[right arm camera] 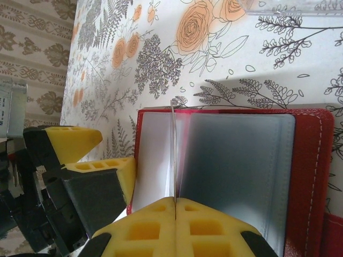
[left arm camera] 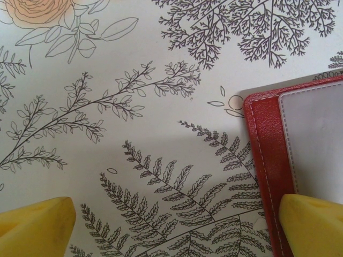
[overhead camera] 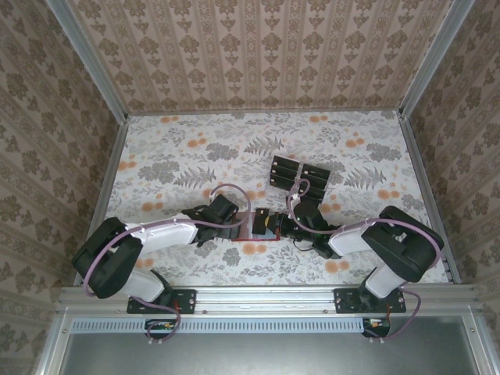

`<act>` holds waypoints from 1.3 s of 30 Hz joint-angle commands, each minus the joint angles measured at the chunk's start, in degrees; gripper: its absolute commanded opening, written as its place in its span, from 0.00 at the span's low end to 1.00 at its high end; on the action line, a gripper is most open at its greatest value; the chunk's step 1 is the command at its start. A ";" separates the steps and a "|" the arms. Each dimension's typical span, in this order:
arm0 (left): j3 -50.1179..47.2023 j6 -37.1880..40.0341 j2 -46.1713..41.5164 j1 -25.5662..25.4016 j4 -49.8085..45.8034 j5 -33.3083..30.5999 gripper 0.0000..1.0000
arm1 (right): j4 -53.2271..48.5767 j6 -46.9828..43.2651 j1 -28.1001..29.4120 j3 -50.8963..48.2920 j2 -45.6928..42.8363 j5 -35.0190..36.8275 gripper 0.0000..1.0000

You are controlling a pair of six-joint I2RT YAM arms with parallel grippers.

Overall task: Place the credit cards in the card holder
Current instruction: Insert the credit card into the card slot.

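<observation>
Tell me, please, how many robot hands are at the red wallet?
2. The left hand is open, one finger over the red wallet's edge; the right hand is shut on a card, edge-on, at its open pockets.

Card holder (left arm camera: 266,160) cut off rt/btm edges; credit card (right arm camera: 172,155) edge-on, face hidden.

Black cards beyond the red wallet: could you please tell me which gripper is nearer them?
Right. The right gripper, shut on a credit card over the card holder, sits in front of the cards; the left gripper, open at the holder's left edge, is farther left.
</observation>
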 commanded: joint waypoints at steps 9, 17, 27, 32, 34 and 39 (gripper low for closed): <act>-1.28 1.13 0.98 0.34 -0.61 -0.03 1.00 | 4.77 2.15 0.54 -0.07 2.93 -2.03 0.00; -1.48 1.21 0.91 0.28 -0.52 -0.07 1.00 | 4.86 2.15 1.53 0.24 4.38 -2.80 0.00; -1.41 1.40 0.91 0.30 -0.48 -0.03 1.00 | 4.40 2.33 1.83 -0.65 4.07 -2.70 0.00; -1.28 1.45 0.89 0.34 -0.70 -0.10 1.00 | 4.05 2.93 1.83 -1.16 4.19 -2.79 0.00; -1.28 1.47 0.91 0.33 -0.66 -0.15 1.00 | 3.75 3.10 1.82 -1.23 4.28 -2.96 0.00; -1.32 1.59 0.89 0.29 -0.61 -0.15 1.00 | 2.47 3.70 1.81 -0.95 4.76 -3.75 0.00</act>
